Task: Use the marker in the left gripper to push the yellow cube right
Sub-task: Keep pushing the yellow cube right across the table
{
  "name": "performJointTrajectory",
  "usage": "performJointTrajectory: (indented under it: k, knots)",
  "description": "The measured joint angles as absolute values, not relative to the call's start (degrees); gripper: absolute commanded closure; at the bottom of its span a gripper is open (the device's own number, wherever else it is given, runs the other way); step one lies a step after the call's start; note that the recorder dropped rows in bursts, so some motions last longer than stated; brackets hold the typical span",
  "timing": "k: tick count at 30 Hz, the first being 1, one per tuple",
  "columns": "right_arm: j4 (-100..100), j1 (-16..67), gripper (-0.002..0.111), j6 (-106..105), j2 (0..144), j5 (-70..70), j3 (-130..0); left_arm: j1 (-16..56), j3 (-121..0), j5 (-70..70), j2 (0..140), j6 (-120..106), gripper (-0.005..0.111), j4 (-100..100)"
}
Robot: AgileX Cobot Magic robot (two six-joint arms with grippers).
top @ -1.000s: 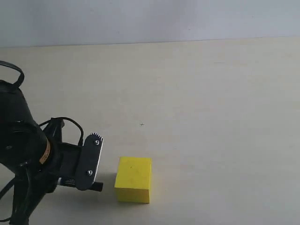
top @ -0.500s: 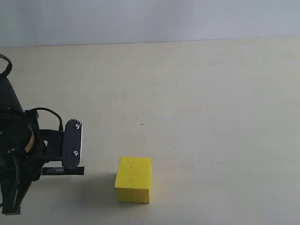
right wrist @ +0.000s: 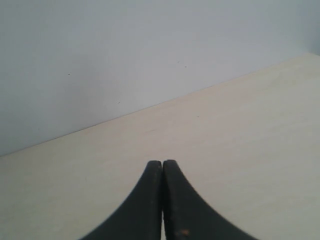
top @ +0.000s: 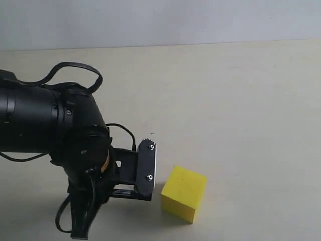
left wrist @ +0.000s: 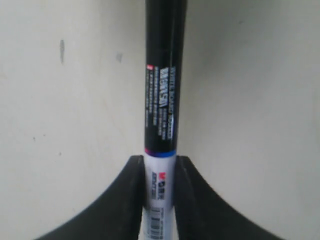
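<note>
left wrist view: the black two-fingered left end effector [left wrist: 159, 165] is clamped on the white barrel of the slim black-capped marker [left wrist: 162, 75], which points out over the cream desk [left wrist: 60, 125]. in the exterior view the bright yellow foam-like cube [top: 184, 193] sits on the desk just right of it, turned askew; whether they touch is unclear. the right end effector [right wrist: 162, 167] is pressed closed, empty.

The yellow cube [top: 183, 193] is glowing plain bright yellow on the cream table [top: 241, 100]. The marker [left wrist: 161, 100] is showing black with pale print, a thin pink-and-blue band, then white (dark lettering there). The left gripper [left wrist: 160, 166] is looking matte black.
</note>
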State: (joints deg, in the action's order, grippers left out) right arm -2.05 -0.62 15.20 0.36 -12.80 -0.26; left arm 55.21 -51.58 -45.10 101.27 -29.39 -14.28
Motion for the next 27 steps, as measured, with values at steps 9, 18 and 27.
performJointTrajectory:
  k: [9, 18, 27]
  knots:
    - [-2.05, -0.62, 0.108, 15.2, 0.36, -12.8, -0.26, 51.65, -51.57, -51.54, 101.5, -24.59, 0.107, -16.69]
    - [-2.05, -0.62, 0.108, 15.2, 0.36, -12.8, -0.26, 60.94, -56.83, -45.98, 105.81, -24.8, 0.107, -13.02]
    - [-2.05, -0.62, 0.108, 15.2, 0.36, -12.8, -0.26, 64.84, -62.53, -51.26, 106.87, -24.77, 0.107, -10.38]
